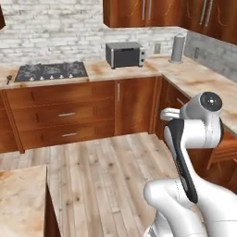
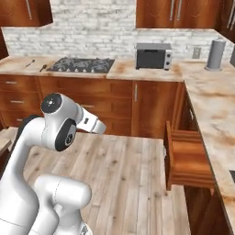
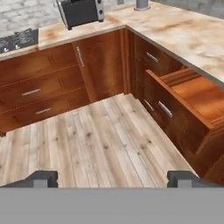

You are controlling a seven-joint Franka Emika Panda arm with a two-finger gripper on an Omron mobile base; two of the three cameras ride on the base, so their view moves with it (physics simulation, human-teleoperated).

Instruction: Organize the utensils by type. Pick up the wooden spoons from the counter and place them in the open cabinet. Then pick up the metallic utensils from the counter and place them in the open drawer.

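Fingers (image 3: 112, 178) wide, holding nothing; hand aimed at floor. Open drawer (image 3: 192, 98) at 3 o'clock, ready for metal utensils.

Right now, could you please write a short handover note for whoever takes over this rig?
Gripper: open and empty, hanging over the wooden floor.
Open drawer: pulled out under the right-hand counter, nothing visible inside.
Small utensils: a few dark pieces lie on the far counter left of the stovetop, too small to tell which kind.
Done: nothing put away that I can see.
Left: wooden spoons to the cabinet, metal utensils to the drawer.
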